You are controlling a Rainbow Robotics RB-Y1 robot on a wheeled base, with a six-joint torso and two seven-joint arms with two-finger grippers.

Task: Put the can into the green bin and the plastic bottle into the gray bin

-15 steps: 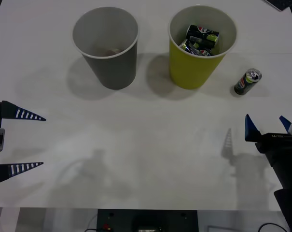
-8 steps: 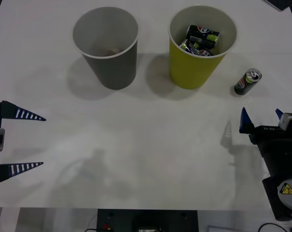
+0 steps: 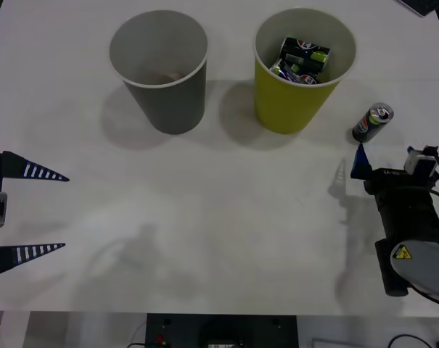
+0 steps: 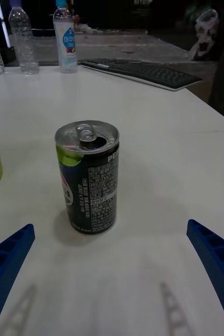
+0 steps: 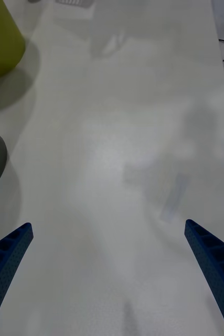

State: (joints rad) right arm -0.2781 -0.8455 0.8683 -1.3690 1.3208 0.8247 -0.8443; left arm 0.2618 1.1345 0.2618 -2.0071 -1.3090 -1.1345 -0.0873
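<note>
Black-and-lime aluminium drink can (image 4: 88,177): upright on white table (image 3: 219,217), right of tall yellow-green bin (image 3: 304,69) already holding several cans. Right gripper (image 3: 390,156) near it, fingers wide, empty; left gripper (image 3: 41,210) parked, wide. Dark gray bin (image 3: 159,69): contents unclear.

Overhead light on the white bench (image 3: 226,217) is even and fairly bright — no hard glare. Soft grey shadows fall toward me and leftward from the gray bin (image 3: 161,72) and green bin (image 3: 299,94); my arms cast fainter, doubled shadows. In my right wrist view the can (image 4: 88,178) is sharp, its silver top catching light — the room behind is dark. My left wrist view is washed out, with a pale sheen mid-bench.
</note>
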